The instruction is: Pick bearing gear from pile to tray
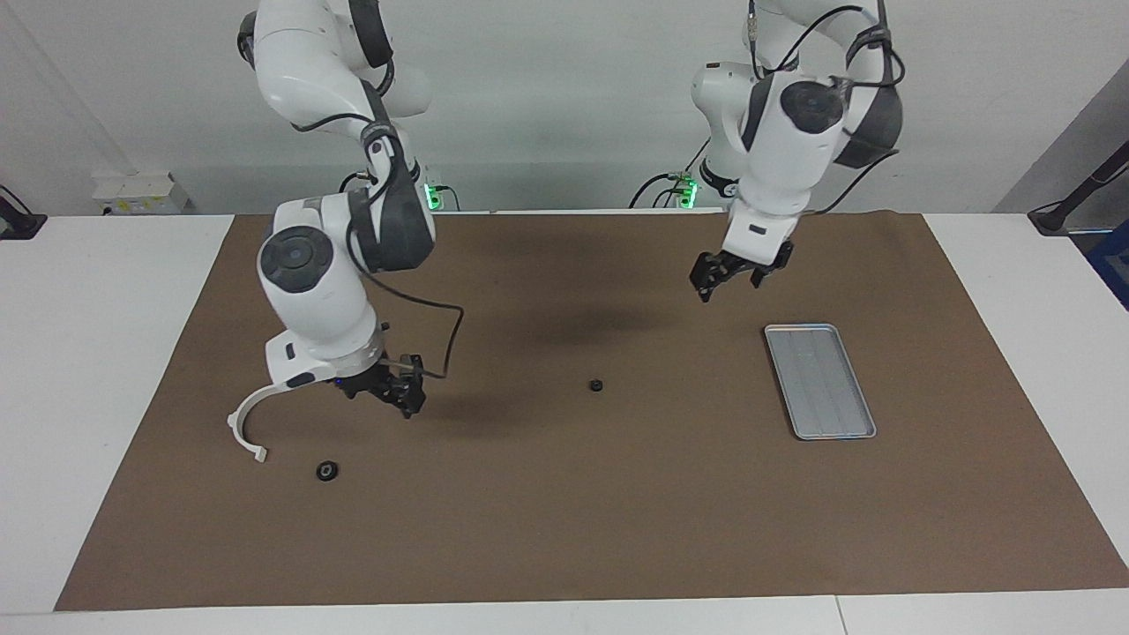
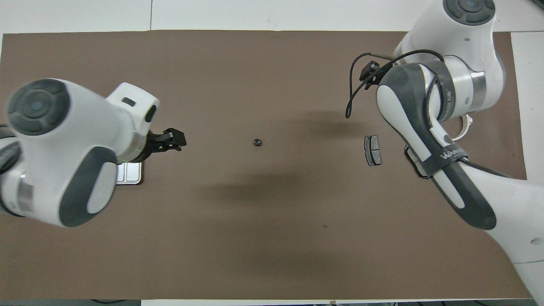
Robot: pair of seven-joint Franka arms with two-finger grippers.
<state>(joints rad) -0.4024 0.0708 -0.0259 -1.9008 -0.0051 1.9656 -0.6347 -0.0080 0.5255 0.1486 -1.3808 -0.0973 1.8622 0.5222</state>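
Left gripper (image 1: 725, 280) hangs spread, empty, above the mat; the bearing gear (image 1: 596, 384) below looks light, rigid: pinch its rim.

My table (image 1: 106, 335) carries a brown mat (image 1: 564, 529). On it lie the tray (image 1: 819, 381) toward my left arm's end, one black ring (image 1: 596, 384) mid-mat, and a white bracket (image 1: 248, 422), a grey plate (image 2: 372, 150) and another ring (image 1: 328, 471) toward my right arm's end.

a small ring (image 1: 596, 384) lies mid-bench, between the tray (image 1: 819, 381) at the left arm's end and the pile (image 1: 325, 470) at the right arm's end.
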